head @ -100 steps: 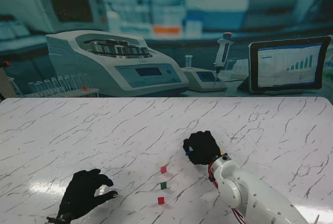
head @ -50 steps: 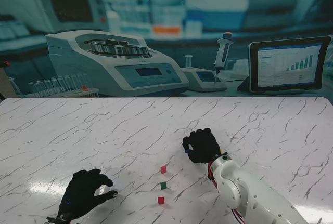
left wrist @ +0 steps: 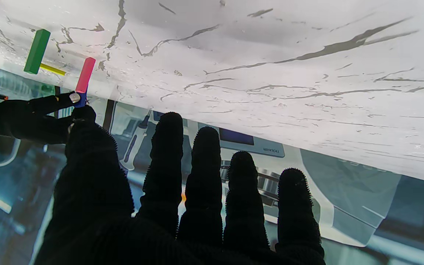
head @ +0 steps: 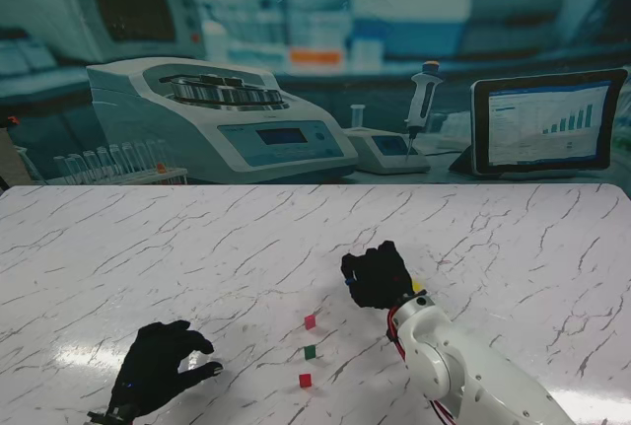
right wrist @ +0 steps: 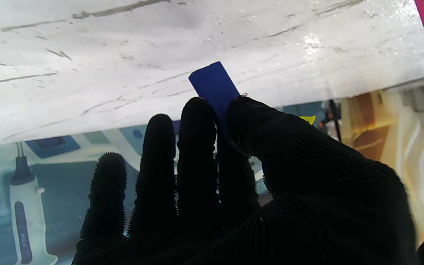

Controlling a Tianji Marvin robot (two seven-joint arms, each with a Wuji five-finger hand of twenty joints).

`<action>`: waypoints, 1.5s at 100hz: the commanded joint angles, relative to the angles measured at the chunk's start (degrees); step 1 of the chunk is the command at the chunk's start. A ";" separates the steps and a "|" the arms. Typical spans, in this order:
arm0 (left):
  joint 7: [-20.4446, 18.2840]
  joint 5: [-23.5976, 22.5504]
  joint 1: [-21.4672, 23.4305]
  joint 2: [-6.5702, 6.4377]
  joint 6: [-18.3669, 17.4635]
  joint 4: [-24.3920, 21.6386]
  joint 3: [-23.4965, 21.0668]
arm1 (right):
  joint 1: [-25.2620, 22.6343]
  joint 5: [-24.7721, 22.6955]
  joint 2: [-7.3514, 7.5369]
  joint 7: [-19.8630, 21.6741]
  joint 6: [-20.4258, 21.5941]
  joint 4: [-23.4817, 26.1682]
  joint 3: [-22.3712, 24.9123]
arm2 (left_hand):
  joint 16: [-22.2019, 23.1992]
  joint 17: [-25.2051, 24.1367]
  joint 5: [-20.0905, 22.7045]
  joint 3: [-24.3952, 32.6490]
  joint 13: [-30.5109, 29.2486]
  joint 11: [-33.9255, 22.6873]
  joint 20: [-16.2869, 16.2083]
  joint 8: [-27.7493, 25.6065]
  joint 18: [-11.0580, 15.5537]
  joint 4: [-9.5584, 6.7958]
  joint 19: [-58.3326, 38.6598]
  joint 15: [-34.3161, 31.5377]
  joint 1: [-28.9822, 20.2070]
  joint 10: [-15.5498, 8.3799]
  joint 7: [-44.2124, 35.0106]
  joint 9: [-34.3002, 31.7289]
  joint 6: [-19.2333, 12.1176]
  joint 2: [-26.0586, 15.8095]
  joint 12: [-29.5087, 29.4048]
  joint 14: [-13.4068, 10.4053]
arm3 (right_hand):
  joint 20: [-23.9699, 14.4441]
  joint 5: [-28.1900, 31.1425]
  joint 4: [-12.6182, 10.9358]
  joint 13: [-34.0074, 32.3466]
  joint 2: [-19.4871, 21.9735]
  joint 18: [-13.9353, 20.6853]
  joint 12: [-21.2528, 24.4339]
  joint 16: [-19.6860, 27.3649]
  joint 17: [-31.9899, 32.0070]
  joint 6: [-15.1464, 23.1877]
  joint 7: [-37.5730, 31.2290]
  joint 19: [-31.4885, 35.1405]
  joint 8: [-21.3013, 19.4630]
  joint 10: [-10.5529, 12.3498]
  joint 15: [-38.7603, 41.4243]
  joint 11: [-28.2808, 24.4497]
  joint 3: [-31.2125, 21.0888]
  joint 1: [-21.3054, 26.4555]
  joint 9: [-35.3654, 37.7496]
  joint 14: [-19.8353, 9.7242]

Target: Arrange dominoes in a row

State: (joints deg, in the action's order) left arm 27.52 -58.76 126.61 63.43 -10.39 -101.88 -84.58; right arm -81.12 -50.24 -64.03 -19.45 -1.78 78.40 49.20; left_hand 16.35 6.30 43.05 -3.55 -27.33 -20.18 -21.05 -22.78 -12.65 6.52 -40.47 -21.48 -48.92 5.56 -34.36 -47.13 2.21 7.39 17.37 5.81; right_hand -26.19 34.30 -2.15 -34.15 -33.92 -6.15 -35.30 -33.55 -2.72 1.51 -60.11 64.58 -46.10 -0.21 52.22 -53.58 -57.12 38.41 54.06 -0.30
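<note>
Three small dominoes stand in a line on the marble table: pink (head: pixel 310 321), green (head: pixel 310 352) and red (head: pixel 305 380), the red one nearest to me. My right hand (head: pixel 377 277) hovers just right of and beyond the pink one, shut on a blue domino (right wrist: pixel 214 86) pinched between thumb and fingers. A yellow domino (head: pixel 416 287) peeks out beside that wrist. My left hand (head: pixel 163 366) rests low at the near left, open, fingers spread with nothing in them. The left wrist view shows the green (left wrist: pixel 37 51) and pink (left wrist: pixel 85 74) dominoes upright.
A flat backdrop behind the table's far edge shows a centrifuge (head: pixel 217 114), a small device with a pipette (head: pixel 424 100) and a tablet (head: pixel 547 121). A tube rack (head: pixel 108 164) is pictured at the far left.
My right hand has shifted slightly left and farther from me with the blue domino. The left hand and the three standing dominoes have not moved.
</note>
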 commanded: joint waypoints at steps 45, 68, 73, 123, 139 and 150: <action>-0.06 -0.56 0.75 0.13 -1.93 -0.14 0.00 | 0.37 1.16 -1.92 -2.87 -1.69 1.58 -4.14 | 0.97 -0.03 0.39 -0.81 -0.97 -0.78 -0.71 -0.48 1.53 0.38 -1.90 -0.57 -0.63 -1.02 -0.71 -0.37 -1.69 -0.45 0.90 -1.71 | 0.76 -2.81 -4.26 -3.09 2.11 1.02 5.98 0.76 -1.10 -3.93 -7.51 4.69 2.69 1.44 -0.75 -2.59 -1.86 -1.63 2.77 -1.72; -0.07 -0.57 0.93 0.11 -2.16 -0.19 0.03 | 1.81 2.41 -2.84 -4.17 -2.59 0.29 -6.83 | 0.95 -0.05 0.43 -0.81 -1.02 -0.78 -0.70 -0.49 1.41 0.38 -1.87 -0.57 -0.58 -0.99 -0.76 -0.46 -1.65 -0.34 0.90 -1.66 | 0.63 -2.59 -3.28 -3.08 2.13 1.04 6.58 0.76 -1.07 -4.38 -7.45 5.18 3.21 1.19 -0.58 -2.41 -1.34 -1.28 2.80 -1.58; -0.03 -0.60 0.96 0.11 -2.21 -0.19 0.03 | 2.15 2.80 -3.07 -4.40 -2.80 -0.06 -7.43 | 0.94 -0.05 0.45 -0.79 -0.97 -0.77 -0.70 -0.49 1.38 0.38 -1.86 -0.55 -0.60 -0.87 -0.76 -0.45 -1.60 -0.33 0.90 -1.61 | 0.68 -2.63 -2.74 -2.90 2.29 1.03 6.78 0.83 -0.96 -4.47 -7.25 5.15 3.43 1.07 -0.69 -2.24 -0.98 -0.95 2.72 -1.68; 0.15 -0.58 1.33 0.14 -2.32 -0.37 -0.04 | 4.62 5.84 -4.59 -4.97 -3.28 -3.46 -11.14 | 0.93 -0.06 0.53 -0.77 -0.95 -0.78 -0.70 -0.50 1.34 0.37 -1.86 -0.51 -0.62 -0.90 -0.83 -0.49 -1.64 -0.26 0.91 -1.62 | 0.95 -2.70 -0.41 -2.28 3.16 0.89 7.40 1.08 -0.53 -4.79 -6.48 4.84 4.00 0.60 -0.89 -1.22 0.99 0.49 2.35 -1.37; 0.01 -0.48 1.51 0.16 -2.22 -0.59 -0.11 | 4.97 6.44 -4.63 -4.27 -3.10 -3.99 -11.44 | 0.94 -0.05 0.43 -0.78 -1.01 -0.78 -0.71 -0.49 1.37 0.38 -1.89 -0.53 -0.53 -0.96 -0.80 -0.45 -1.75 -0.36 0.91 -1.68 | 1.06 -2.67 0.29 -1.69 3.53 0.81 7.65 1.18 -0.35 -4.86 -5.90 4.63 4.40 0.37 -1.18 -0.68 1.79 1.02 2.18 -1.50; -0.04 -0.43 1.54 0.17 -2.19 -0.63 -0.12 | 5.11 6.76 -4.68 -4.09 -2.95 -4.41 -11.61 | 0.94 -0.05 0.45 -0.78 -1.01 -0.78 -0.72 -0.50 1.39 0.38 -1.90 -0.55 -0.52 -0.98 -0.82 -0.44 -1.74 -0.40 0.91 -1.71 | 1.14 -2.69 0.88 -1.36 3.88 0.69 7.76 1.21 -0.19 -4.88 -5.60 4.44 4.56 0.18 -1.31 -0.28 2.50 1.51 2.00 -1.38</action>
State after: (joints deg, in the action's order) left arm 28.03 -59.44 127.65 63.37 -11.14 -102.35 -84.78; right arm -75.77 -43.76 -68.19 -23.60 -4.95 74.21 37.90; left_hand 16.35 6.31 43.05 -3.55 -27.33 -20.18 -21.06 -22.78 -12.65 6.52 -40.47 -21.50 -48.92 5.56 -34.39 -47.15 2.21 7.39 17.38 5.80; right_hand -25.66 32.45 -3.55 -36.36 -31.56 -6.15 -28.03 -32.77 -4.10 -2.51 -64.68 68.58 -42.01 0.12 51.49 -54.34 -55.10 37.86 54.71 -0.37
